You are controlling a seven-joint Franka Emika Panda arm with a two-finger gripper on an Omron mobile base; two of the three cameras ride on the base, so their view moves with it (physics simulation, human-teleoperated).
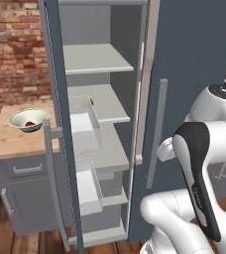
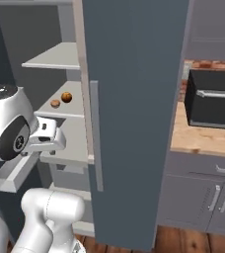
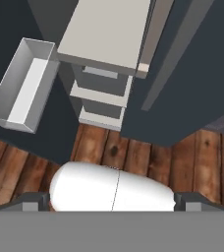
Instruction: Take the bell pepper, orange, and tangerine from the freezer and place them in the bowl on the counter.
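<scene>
Open claw (image 3: 112, 201) above floorboards (image 3: 133, 157), no lettering.

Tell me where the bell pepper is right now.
In the left base view, the bell pepper lies inside the bowl on the counter, left of the open freezer.

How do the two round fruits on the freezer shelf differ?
The orange-brown round fruit is larger, deeper orange, and sits further right; the paler tan round fruit is smaller, duller, and nearer the front edge. Both rest on the same pale grey freezer shelf, close together.
</scene>
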